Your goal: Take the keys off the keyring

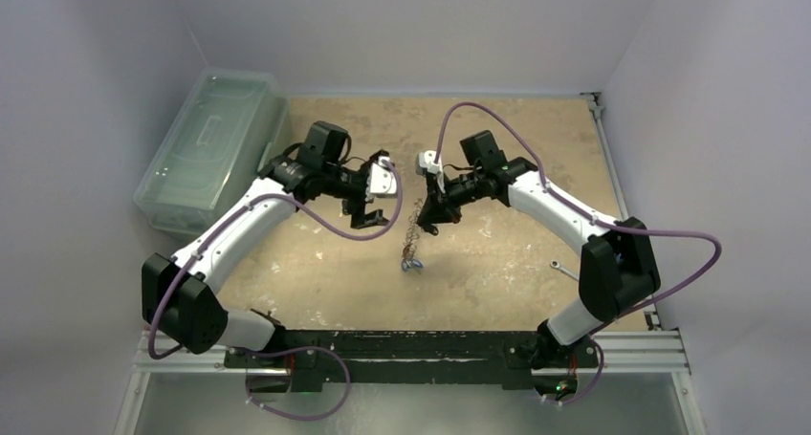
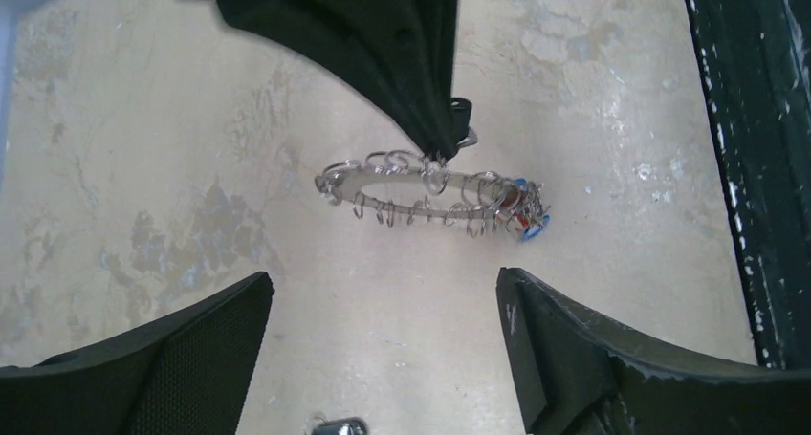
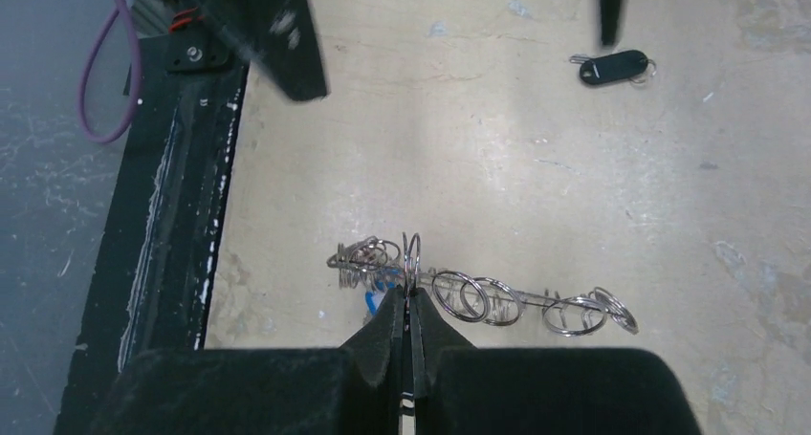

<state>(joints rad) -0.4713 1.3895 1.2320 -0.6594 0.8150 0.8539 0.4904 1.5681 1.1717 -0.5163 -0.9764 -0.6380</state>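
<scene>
The keyring (image 1: 413, 232) hangs in the air between the two arms, a thin silvery ring fringed with small split rings. A clump of keys with blue and red heads (image 2: 524, 215) sits at one end. My right gripper (image 3: 411, 299) is shut on a small split ring of the keyring (image 3: 536, 296) and carries it; a sliver of silvery metal shows between its pads. In the left wrist view its fingertips (image 2: 435, 129) pinch the keyring (image 2: 421, 182) from above. My left gripper (image 2: 383, 287) is open and empty, apart from the ring. One black-headed key (image 3: 612, 69) lies loose on the table.
A clear plastic box (image 1: 210, 148) stands at the back left. A silver spanner (image 1: 564, 270) lies by the right arm. The black base rail (image 1: 430, 344) runs along the near edge. White walls close in the table.
</scene>
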